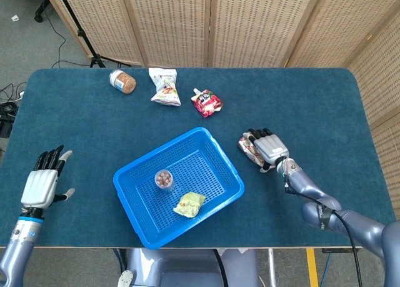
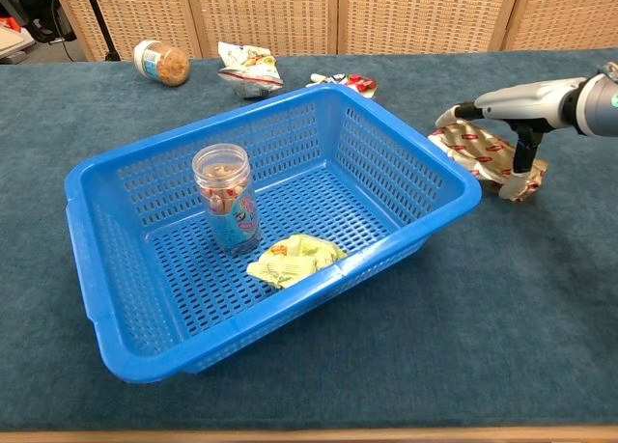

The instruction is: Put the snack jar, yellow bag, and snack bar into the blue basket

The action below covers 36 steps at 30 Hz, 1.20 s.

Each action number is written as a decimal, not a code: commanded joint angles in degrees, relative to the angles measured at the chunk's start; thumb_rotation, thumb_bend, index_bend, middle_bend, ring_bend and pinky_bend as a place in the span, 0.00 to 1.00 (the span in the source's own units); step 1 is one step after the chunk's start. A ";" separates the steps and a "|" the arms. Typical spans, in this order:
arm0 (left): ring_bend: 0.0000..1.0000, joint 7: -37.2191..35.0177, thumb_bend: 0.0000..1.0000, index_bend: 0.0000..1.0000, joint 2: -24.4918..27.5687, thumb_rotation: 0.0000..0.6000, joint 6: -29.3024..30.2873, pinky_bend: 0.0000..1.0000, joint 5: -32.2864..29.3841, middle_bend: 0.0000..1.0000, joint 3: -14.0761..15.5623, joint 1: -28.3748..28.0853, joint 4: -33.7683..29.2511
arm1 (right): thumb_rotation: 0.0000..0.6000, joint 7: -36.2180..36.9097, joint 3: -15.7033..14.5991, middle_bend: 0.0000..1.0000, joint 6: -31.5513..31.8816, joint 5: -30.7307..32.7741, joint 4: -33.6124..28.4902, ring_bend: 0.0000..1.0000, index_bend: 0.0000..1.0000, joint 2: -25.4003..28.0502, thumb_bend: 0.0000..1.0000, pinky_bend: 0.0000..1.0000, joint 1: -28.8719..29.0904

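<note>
The blue basket sits in the middle of the table. Upright inside it stands the clear snack jar, and the yellow bag lies beside it. The snack bar, in a red and gold wrapper, lies flat on the cloth just right of the basket. My right hand is spread over the bar, with its thumb reaching down to the bar's right end; the bar stays on the table. My left hand rests open at the table's left edge, holding nothing.
Along the far edge lie a lidded jar of brown snacks, a white snack bag and a red pouch. Folding screens stand behind the table.
</note>
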 commanded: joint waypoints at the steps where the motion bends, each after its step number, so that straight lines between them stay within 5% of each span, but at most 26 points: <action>1: 0.00 -0.03 0.18 0.00 -0.08 1.00 -0.13 0.00 -0.06 0.00 -0.07 -0.03 0.09 | 1.00 1.27 -0.40 0.00 -0.87 -0.61 1.69 0.00 0.00 -1.18 0.09 0.00 0.58; 12: 0.00 -0.39 0.18 0.00 -0.11 1.00 -0.75 0.00 -0.38 0.00 -0.34 -0.06 0.27 | 1.00 3.65 -1.35 0.00 0.95 -2.91 5.41 0.00 0.02 -3.95 0.10 0.04 0.39; 20: 0.00 -0.84 0.19 0.00 0.34 1.00 -0.13 0.00 -0.11 0.00 -0.60 0.20 -0.40 | 1.00 2.54 -1.47 0.07 6.41 -4.90 5.13 0.04 0.26 -4.85 0.10 0.25 -0.60; 36: 0.00 -1.50 0.19 0.00 1.05 1.00 0.82 0.00 0.61 0.00 -0.72 0.67 -1.39 | 1.00 -2.88 -0.66 0.28 12.85 -3.39 0.53 0.25 0.55 -3.61 0.13 0.41 -2.16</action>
